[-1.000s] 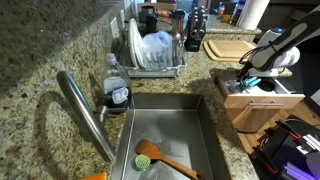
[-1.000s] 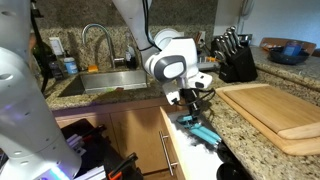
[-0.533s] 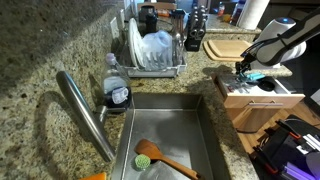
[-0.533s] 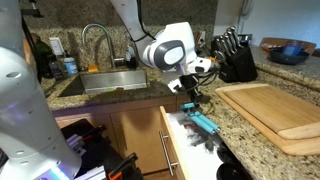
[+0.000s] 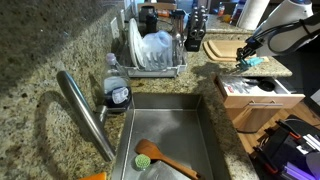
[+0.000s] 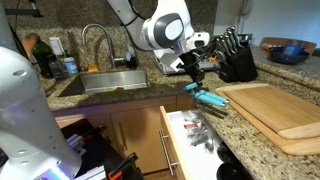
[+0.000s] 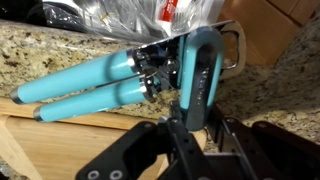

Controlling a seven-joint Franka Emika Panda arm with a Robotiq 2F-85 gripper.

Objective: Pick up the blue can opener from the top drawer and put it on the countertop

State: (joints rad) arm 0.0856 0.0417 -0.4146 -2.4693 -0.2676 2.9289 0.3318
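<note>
In an exterior view the gripper (image 5: 243,63) hangs over the far edge of the table (image 5: 60,60), clamped on the blue can opener (image 5: 251,62). The tool is clear of the open drawer (image 5: 256,96) below and just beside the cutting board (image 5: 228,47). From here I can tell that it is clear of the stone. If it is let go from any height, I'd expect it to bounce or skid, and the open drawer sits right under that edge to catch it again. In an exterior view from the opposite side, the can opener (image 6: 210,98) slants down from the gripper (image 6: 193,83), its handles reaching toward the cutting board (image 6: 275,110). It sits over the narrow strip of table (image 6: 232,120) between that board and the drawer (image 6: 188,135). That strip is tight, so the tool could land half on the wood and rock, or tip off the front lip. In the wrist view the gripper (image 7: 192,118) is closed on the blue turning knob of the can opener (image 7: 95,85), and both handles stick out sideways. Held so far from its middle, the tool looks likely to swivel in the grip. The two handles might also swing apart on release.
</note>
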